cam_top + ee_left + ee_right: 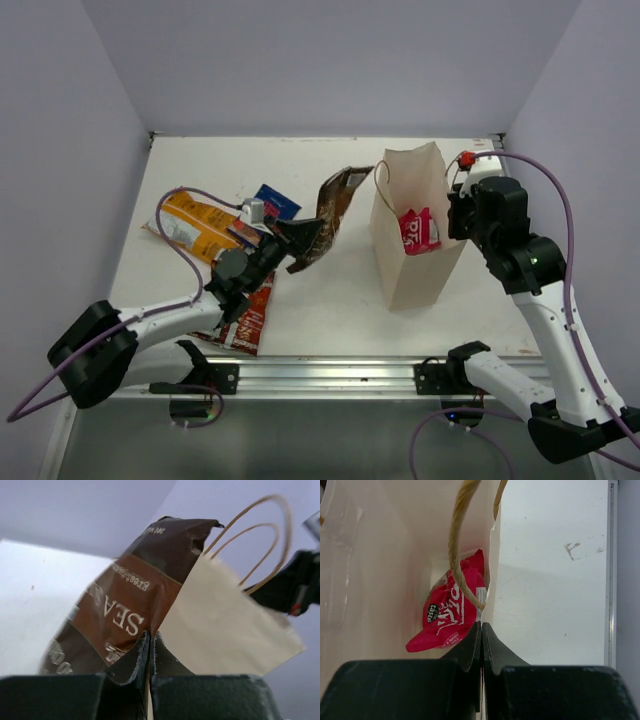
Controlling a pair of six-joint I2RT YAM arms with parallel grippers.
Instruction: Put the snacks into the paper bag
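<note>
My left gripper (297,235) is shut on the lower edge of the dark brown packet (335,205) and holds it up off the table, left of the paper bag (415,270). In the left wrist view the brown packet (130,600) rises from my closed jaws (150,637), with the bag (225,625) just behind it. My right gripper (455,215) is shut on the bag's right rim. In the right wrist view the jaws (481,627) pinch the bag's wall (380,570). The pink-and-white packet (452,612) lies inside the bag (420,232).
The orange packet (195,225) and the blue packet (275,202) lie at the left of the table. The red-orange packet (250,315) lies near the front edge under my left arm. A loop handle (457,540) hangs across the bag's mouth.
</note>
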